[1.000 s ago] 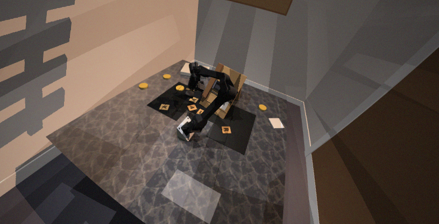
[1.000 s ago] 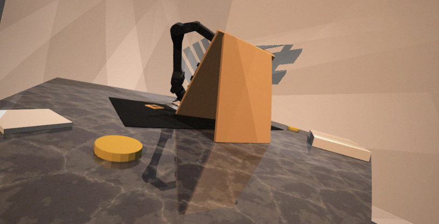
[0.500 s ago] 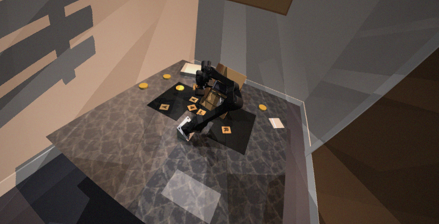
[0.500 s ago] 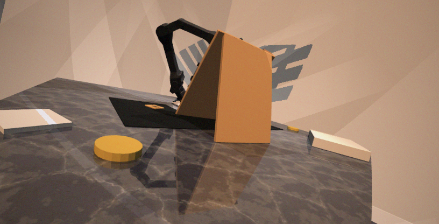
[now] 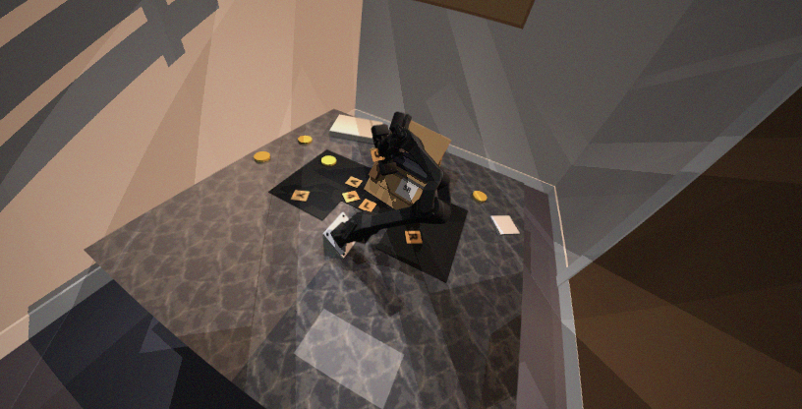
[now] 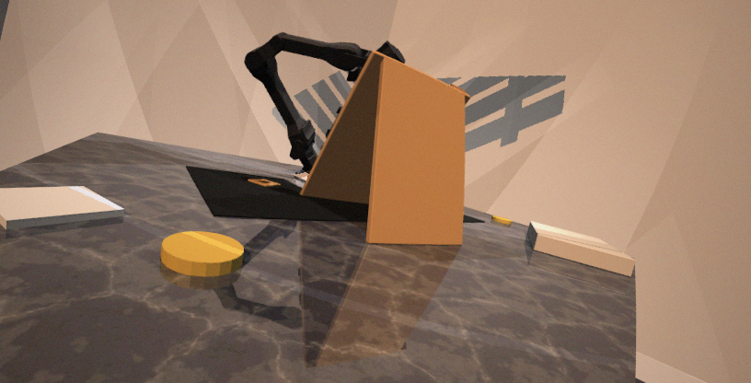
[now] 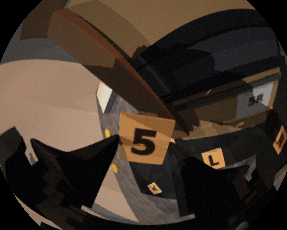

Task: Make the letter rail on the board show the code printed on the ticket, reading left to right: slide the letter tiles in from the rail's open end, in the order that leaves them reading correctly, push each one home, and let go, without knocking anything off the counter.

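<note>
My gripper (image 5: 379,158) (image 7: 144,142) is shut on the orange 5 tile (image 5: 376,153) (image 7: 147,131), raised beside the left side of the slanted board (image 5: 430,141) (image 6: 418,159). The tile faces the wrist camera upright. The dark rail band (image 7: 230,60) crosses the board's face; the arm hides much of it, and I cannot see a tile in it. The ticket (image 5: 408,189) (image 7: 255,99) below it shows 5R. Loose tiles Y (image 5: 300,195), A (image 5: 354,181), 4 (image 5: 350,197), L (image 5: 368,204) (image 7: 213,159) and R (image 5: 413,237) (image 7: 280,140) lie around the board's front. The board hides my fingers in the exterior view.
Black mats (image 5: 297,178) (image 6: 225,201) lie under the tiles. Yellow discs (image 5: 328,159) (image 5: 305,139) (image 5: 261,156) stand left of the board, another (image 5: 480,196) (image 6: 202,254) to its right. A pale block (image 5: 351,127) (image 6: 583,249) lies behind left, a pale slab (image 5: 504,224) (image 6: 57,203) at right.
</note>
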`<state>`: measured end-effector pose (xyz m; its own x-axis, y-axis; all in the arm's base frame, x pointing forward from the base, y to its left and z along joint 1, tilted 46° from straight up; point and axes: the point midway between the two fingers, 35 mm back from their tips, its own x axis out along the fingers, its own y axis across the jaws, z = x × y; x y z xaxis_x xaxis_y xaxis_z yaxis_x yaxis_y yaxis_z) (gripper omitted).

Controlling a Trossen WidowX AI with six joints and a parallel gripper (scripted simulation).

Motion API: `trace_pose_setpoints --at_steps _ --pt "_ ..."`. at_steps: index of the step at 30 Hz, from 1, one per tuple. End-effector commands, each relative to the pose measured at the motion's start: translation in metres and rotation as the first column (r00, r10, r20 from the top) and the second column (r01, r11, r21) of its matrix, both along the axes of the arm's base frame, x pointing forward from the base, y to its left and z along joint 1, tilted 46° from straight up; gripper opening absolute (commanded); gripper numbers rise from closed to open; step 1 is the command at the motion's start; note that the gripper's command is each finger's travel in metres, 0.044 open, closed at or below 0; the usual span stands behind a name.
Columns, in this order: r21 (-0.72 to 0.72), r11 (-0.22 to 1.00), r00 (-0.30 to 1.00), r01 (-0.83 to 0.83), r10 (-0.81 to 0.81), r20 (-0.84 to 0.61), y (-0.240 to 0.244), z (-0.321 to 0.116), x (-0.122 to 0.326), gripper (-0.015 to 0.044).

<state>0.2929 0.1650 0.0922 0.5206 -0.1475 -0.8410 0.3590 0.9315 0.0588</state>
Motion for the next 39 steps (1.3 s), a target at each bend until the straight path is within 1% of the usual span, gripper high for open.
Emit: trace_pose_setpoints --at_steps 1,11,19,27,39 --pt "-0.047 0.995 0.994 -0.093 0.095 0.052 -0.01 0.022 0.007 0.0" --pt "-0.182 0.949 0.943 -0.257 0.288 0.167 -0.032 0.076 0.018 0.0" --pt "-0.301 0.905 0.905 -0.301 0.37 0.208 -0.056 0.107 0.021 0.0" --pt "-0.475 0.825 0.869 -0.305 0.446 0.216 -0.095 0.142 0.018 0.0" --pt "-0.719 0.657 0.863 -0.227 0.478 0.165 -0.16 0.189 -0.005 0.0"
